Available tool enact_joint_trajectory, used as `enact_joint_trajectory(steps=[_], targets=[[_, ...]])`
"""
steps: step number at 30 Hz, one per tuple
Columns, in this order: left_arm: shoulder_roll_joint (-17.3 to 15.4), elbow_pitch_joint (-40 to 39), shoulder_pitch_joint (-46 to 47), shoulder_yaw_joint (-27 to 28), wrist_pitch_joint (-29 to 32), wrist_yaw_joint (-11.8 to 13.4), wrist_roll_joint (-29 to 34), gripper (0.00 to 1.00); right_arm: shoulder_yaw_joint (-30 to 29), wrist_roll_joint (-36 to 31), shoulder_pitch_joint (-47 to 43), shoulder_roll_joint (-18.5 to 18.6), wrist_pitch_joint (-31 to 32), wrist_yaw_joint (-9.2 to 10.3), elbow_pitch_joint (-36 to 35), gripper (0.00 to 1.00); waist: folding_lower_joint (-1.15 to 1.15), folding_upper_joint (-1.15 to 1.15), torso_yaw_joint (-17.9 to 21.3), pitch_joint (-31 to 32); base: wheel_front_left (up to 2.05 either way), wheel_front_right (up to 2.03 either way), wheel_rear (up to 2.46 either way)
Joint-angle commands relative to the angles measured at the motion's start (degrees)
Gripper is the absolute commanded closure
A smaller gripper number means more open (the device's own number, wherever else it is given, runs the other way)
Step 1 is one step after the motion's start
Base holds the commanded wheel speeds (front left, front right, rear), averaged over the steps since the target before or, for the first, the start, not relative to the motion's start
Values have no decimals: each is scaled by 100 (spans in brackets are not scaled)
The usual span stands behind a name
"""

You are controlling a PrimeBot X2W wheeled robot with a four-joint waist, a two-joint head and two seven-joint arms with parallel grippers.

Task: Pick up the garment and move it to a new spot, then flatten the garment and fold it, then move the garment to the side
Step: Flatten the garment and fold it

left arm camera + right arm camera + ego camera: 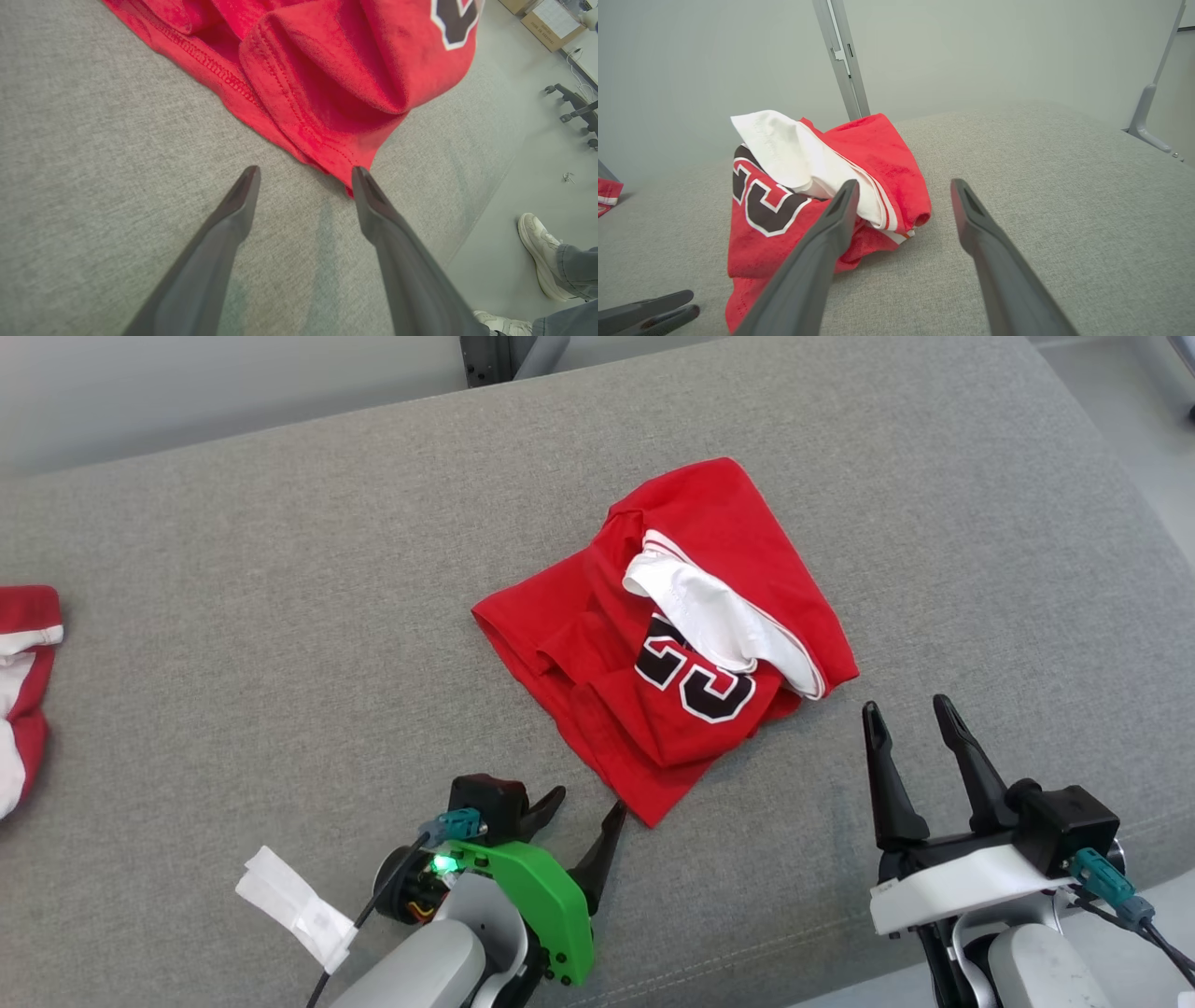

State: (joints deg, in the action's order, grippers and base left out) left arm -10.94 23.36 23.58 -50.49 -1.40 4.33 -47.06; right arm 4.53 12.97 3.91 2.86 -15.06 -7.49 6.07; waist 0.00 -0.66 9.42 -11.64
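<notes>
**Head view.** A red garment point(672, 644) with a white lining and a black-and-white number lies crumpled on the grey fabric-covered table point(280, 569), right of centre. The left end effector point(588, 800) lies low near the table's front edge. Its fingers are spread and hold nothing, and one tip is just beside the garment's nearest corner. The right end effector point(906, 705) stands to the right of the garment, apart from it, fingers parted and empty. A second red-and-white cloth point(23, 691) lies at the far left edge, well apart from the first. A white tag point(294, 896) hangs on the left arm's cable.

**Left wrist view.** The left end effector point(304, 170) is spread wide over bare table point(93, 140). The stitched hem of the garment point(327, 70) lies just beyond the fingertips. One tip meets the hem's corner, though whether it touches cannot be told. A person's pale shoe point(537, 242) stands on the floor point(514, 163) beside the table.

**Right wrist view.** The right end effector point(904, 183) is open with nothing between its fingers. The garment point(878, 149) is heaped ahead and to its left, partly behind one finger. The left end effector point(692, 303) shows at the lower left corner. A grey metal post point(843, 56) rises behind the table.
</notes>
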Motion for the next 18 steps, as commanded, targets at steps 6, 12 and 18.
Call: enact_joint_trajectory(steps=[6,12,18], targets=[[321,477,212,185,159,-3,-348,0,-10,-4,56,6,-19,1,-2,0,0,66,236,-184,0,0,0],[423,922,247,318,284,-7,-626,70,-29,5,52,6,-19,1,10,0,0,66,344,-217,0,0,0],[481,956,220,478,320,-598,-1058,100,-60,30,95,6,-19,1,12,0,0,66,295,-154,0,0,0]])
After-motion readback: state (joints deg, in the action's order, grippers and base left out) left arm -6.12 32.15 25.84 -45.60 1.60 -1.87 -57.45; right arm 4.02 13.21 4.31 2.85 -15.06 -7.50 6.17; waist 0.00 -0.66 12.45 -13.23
